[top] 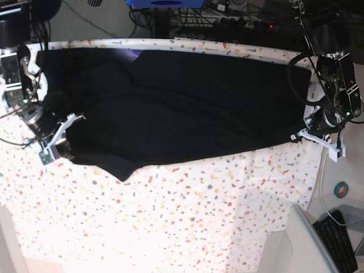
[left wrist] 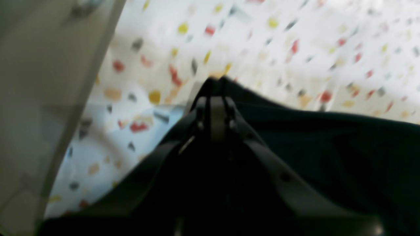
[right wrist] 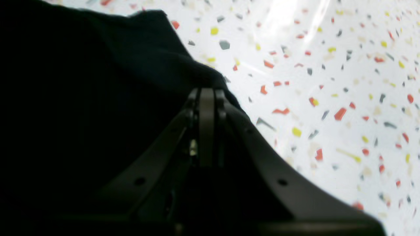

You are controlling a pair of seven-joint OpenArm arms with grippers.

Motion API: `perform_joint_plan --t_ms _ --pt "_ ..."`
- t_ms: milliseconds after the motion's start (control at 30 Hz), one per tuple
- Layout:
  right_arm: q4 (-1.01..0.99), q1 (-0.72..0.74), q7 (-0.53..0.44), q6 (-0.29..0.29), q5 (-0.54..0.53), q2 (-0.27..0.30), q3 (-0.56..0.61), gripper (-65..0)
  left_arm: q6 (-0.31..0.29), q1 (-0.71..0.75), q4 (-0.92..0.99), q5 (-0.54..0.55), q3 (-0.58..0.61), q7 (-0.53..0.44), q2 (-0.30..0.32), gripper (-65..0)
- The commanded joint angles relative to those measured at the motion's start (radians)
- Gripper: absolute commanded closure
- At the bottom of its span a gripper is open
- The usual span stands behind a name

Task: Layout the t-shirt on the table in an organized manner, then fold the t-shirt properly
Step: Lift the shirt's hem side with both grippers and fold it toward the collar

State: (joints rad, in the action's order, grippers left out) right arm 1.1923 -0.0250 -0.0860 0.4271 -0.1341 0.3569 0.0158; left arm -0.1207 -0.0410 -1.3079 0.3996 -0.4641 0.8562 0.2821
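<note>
Two grippers are clamped shut on opposite ends of the t-shirt (top: 170,108): the left gripper (left wrist: 215,86) is pinched on its edge at the base view's right, the right gripper (right wrist: 206,93) on its edge at that view's left. The black garment is spread wide across the far half of the table (top: 187,222), one lower corner sagging in a point. It appears to be held taut between the arms so that it can be flattened before folding.

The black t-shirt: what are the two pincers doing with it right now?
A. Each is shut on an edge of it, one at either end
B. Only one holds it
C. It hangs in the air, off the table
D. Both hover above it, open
A: the left pincer and right pincer are each shut on the t-shirt, spread across the table.
</note>
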Motion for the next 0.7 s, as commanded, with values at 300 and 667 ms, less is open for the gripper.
perform_joint_plan --t_ms 300,667 --pt "0.197 -0.118 0.176 -0.007 -0.017 -0.022 -0.176 0.0 -0.109 -0.012 -0.048 0.008 -0.015 0.036 0.016 0.0" --pt "0.335 -0.249 0.271 -0.007 -0.017 -0.094 -0.267 0.0 -0.158 0.031 -0.057 0.008 -0.083 0.047 0.018 0.0"
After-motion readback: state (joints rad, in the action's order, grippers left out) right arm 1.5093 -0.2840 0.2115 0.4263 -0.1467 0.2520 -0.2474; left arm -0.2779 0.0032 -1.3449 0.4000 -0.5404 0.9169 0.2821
